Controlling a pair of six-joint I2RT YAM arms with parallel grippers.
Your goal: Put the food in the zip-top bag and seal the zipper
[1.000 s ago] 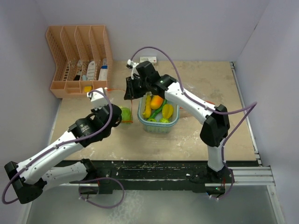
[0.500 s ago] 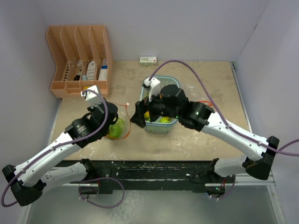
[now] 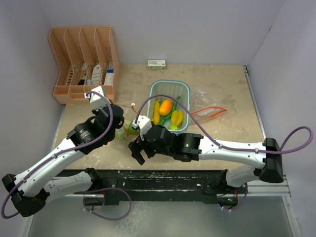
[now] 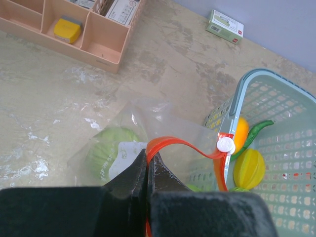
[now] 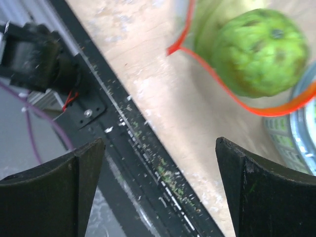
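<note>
— What is the left end effector doing?

— It is clenched on the orange zipper strip of the bag, with its jaws pressed together and the strip pinched between them. The bag sits on the worktop, just beside the left wall of the basket.

— Any food in the bag?

— A pale green cabbage and a bright green round piece, seen through the clear plastic, with the strip looping in front of them. A white slider sits on the strip near the basket rim.

— Is the bag sealed?

— No, the mouth gapes open.

— And the other food?

— It is in the basket: an orange fruit, a yellow fruit, a thin green chili beside them, and a longer yellow piece on the left side.

— The right end effector?

— Released. Its fingers are spread wide with nothing between them. It hovers well above the near edge of the worktop, near the bag's mouth but apart from it.

— Anything else around?

— A peach rack stands at the far left. A small white-and-green box lies by the back wall. A second clear bag with an orange strip lies right of the basket.
</note>
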